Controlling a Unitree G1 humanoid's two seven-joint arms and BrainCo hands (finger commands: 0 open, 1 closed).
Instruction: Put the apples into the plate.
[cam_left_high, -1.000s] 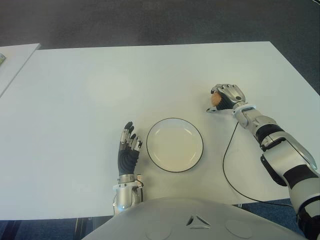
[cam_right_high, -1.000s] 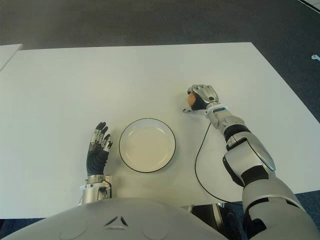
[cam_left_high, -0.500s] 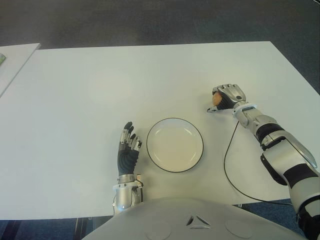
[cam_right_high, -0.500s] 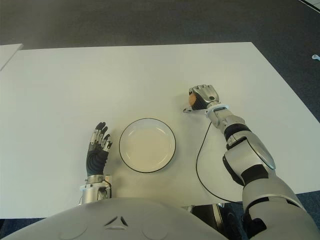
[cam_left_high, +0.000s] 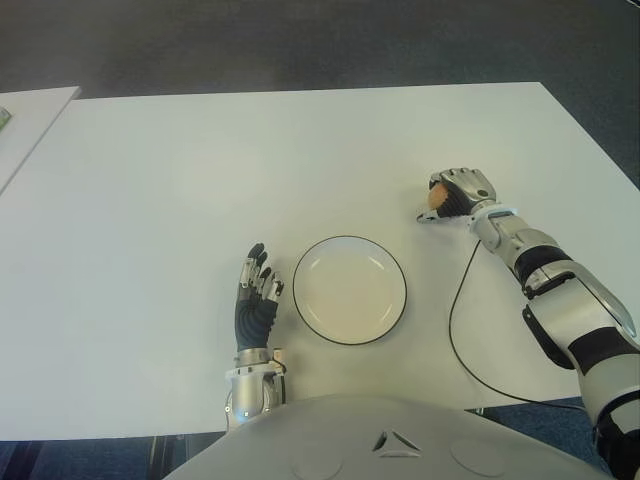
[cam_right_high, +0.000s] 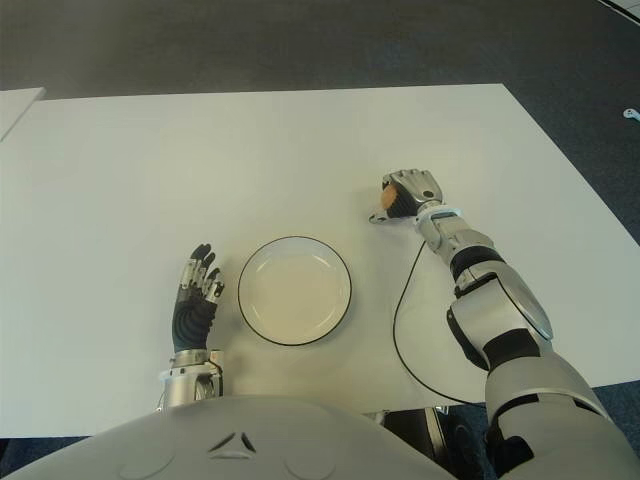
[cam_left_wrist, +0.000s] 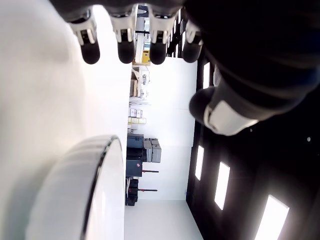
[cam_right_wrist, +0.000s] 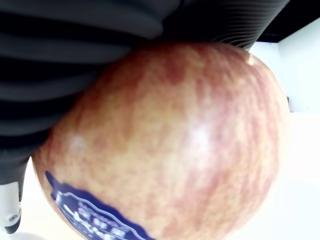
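White tabletop (cam_left_high: 200, 170) fills most of the scene, with dark carpet (cam_left_high: 300, 40) beyond its far edge and the corner of a second white table (cam_left_high: 25, 115) at about ten o'clock.

At seven o'clock from the tabletop's middle the left hand (cam_left_high: 256, 296) shows just beside the plate, on the plate's left side, palm facing the plate with its fingers spread and straight, holding nothing. Its own wrist view shows four dark fingertips (cam_left_wrist: 125, 50) apart from one another and the plate's rim close by.

Near the front edge, at about six o'clock, sits the plate (cam_left_high: 349, 290), round, white, with a thin dark rim, and nothing lies in it.

A thin black cable (cam_left_high: 455, 330) curves over the tabletop at four o'clock, between the plate and the right forearm.

At three o'clock, well apart from the plate, the right hand (cam_left_high: 455, 192) is curled tight around an apple (cam_left_high: 435, 199), whose reddish-yellow skin peeks out on the side towards the plate. The right wrist view shows the apple (cam_right_wrist: 170, 145) filling the palm, dark fingers (cam_right_wrist: 75, 30) wrapped over it, and a blue sticker (cam_right_wrist: 95, 215) on its skin.
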